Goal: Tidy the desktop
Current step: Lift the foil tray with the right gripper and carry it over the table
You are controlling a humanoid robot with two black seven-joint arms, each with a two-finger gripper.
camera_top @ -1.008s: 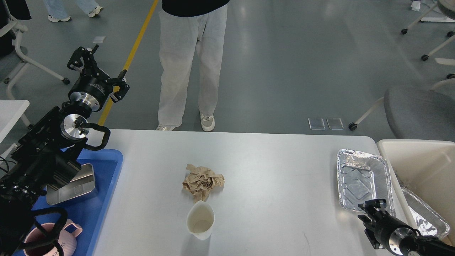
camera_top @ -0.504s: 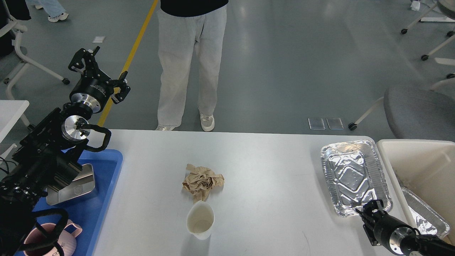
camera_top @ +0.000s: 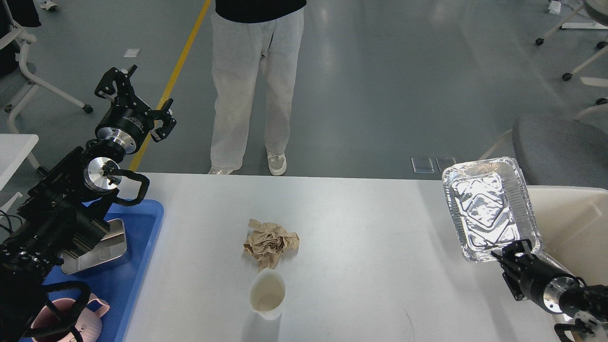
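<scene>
The white desktop [camera_top: 370, 223] holds a crumpled brown paper [camera_top: 270, 243] in the middle and a white paper cup [camera_top: 268, 294] just in front of it. My right gripper [camera_top: 515, 251] is shut on the near rim of a foil tray [camera_top: 491, 206] and holds it lifted and tilted above the table's right edge, beside the cream bin [camera_top: 574, 223]. My left gripper [camera_top: 134, 97] is open and empty, raised above the table's far left corner.
A blue tray [camera_top: 137, 261] at the left holds a steel box [camera_top: 97, 247] and a pink mug [camera_top: 71, 323]. A person [camera_top: 251, 85] stands behind the table. A grey chair [camera_top: 560, 152] is at the back right.
My right gripper has lifted the foil tray off the table and carried it up and right toward the cream bin. The left arm has barely moved.
</scene>
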